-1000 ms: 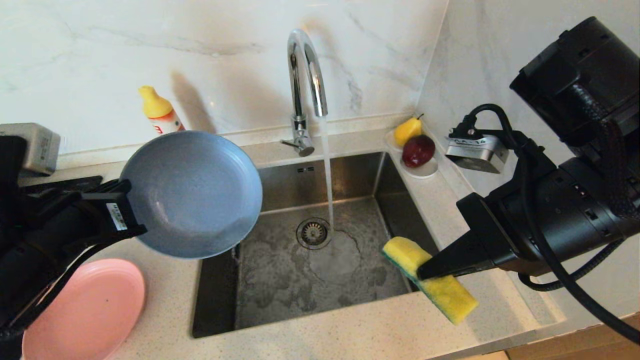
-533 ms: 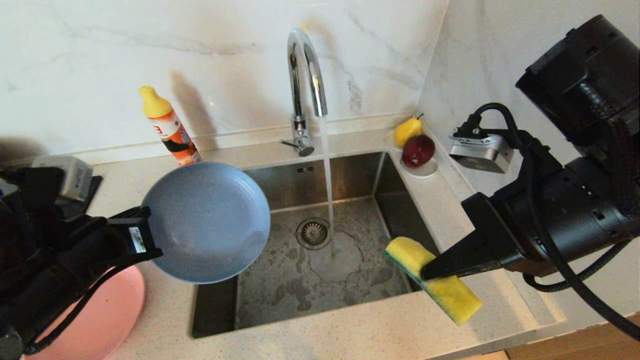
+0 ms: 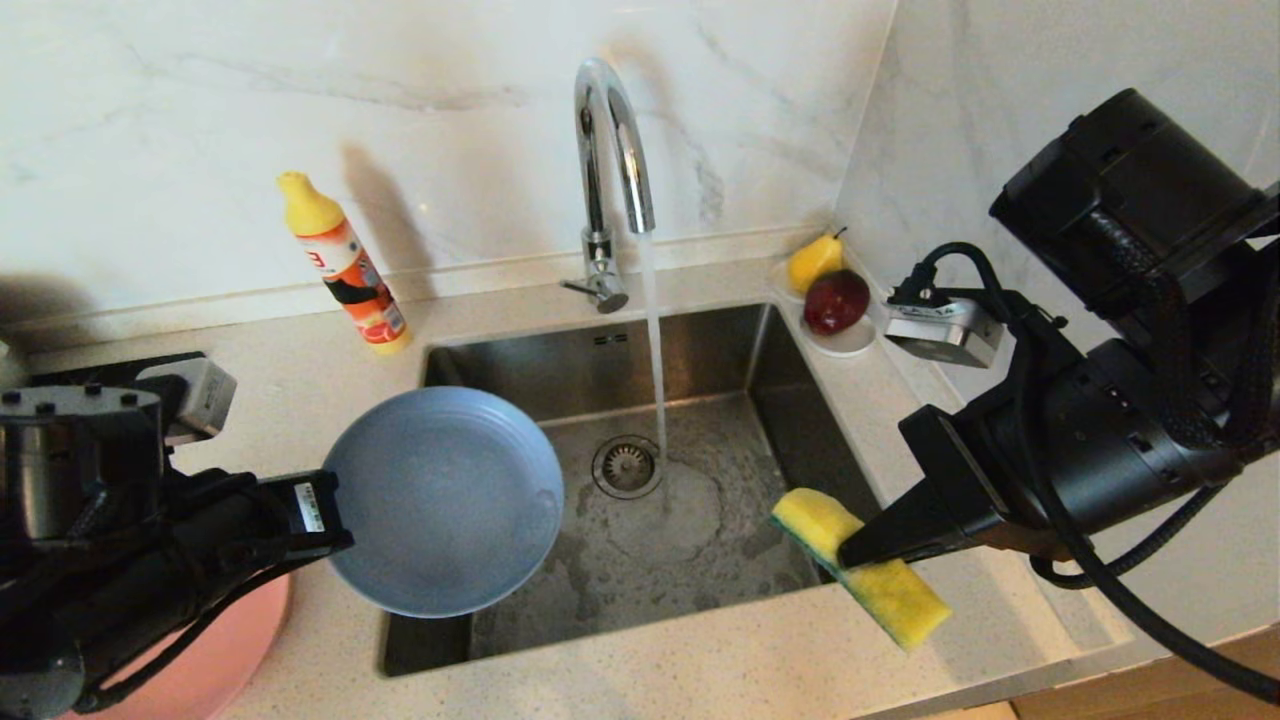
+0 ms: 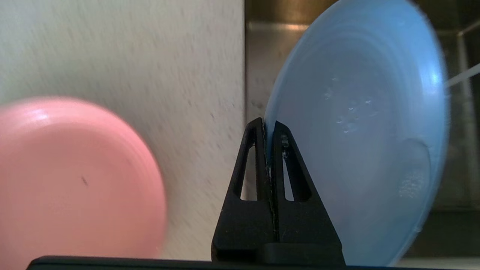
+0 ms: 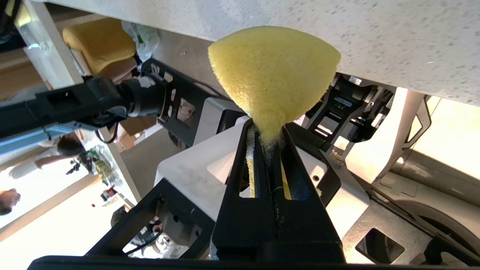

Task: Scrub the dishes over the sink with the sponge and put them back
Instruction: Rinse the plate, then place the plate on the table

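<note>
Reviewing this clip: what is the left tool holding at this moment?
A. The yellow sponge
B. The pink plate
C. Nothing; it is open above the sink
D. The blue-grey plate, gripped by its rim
D. The left tool is shut on the rim of the blue-grey plate, holding it over the left edge of the sink, while the sponge is in the right tool.

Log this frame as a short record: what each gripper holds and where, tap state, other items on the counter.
left gripper: shut on the rim of the blue plate, held over the sink's left side
right gripper: shut on the sponge, at the sink's right edge
tap: running, stream falling beside the drain
pink plate: on the counter, left of the sink
other items: detergent bottle; pear and red fruit on a saucer
</note>
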Tool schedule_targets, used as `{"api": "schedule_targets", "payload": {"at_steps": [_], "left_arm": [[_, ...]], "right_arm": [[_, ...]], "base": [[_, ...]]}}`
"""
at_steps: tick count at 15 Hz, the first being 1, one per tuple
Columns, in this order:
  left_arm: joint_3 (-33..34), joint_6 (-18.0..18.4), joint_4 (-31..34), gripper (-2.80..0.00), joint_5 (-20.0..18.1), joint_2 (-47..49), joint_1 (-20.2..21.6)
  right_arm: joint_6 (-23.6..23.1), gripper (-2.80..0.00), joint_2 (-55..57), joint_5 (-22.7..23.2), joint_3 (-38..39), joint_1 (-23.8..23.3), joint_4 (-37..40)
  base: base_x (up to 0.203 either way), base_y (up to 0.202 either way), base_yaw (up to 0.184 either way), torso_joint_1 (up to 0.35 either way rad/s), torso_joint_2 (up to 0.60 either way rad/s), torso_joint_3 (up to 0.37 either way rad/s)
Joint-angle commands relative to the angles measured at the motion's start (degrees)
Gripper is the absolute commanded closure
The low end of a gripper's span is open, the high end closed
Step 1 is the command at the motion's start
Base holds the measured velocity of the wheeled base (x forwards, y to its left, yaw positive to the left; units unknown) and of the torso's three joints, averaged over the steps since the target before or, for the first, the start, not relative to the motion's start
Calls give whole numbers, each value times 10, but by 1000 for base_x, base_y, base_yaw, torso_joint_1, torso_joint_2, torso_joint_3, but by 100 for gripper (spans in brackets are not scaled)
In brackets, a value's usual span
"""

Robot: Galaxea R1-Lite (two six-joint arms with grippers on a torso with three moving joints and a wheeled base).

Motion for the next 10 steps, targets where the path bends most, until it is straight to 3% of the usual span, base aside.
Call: {"api": "schedule_targets", "payload": {"at_steps": [1,2,4,10], "left_arm": [[-63,-85,123,0,-18,-7,0],[-83,-122,162,0,-46,-8,2],[-98,-142,190,0,-75,-11,27],[-128,-177,231,0,-79,5,111]], "right_arm": [[1,0,2,2,5,-8,3],[1,0,0,2,10,-9,3],[1,0,-10,1,19,-10,3],[0,0,-18,18,22,-20,2]], "base": [[0,0,0,0,0,0],[0,0,0,0,0,0],[0,0,0,0,0,0],[0,0,0,0,0,0]]}}
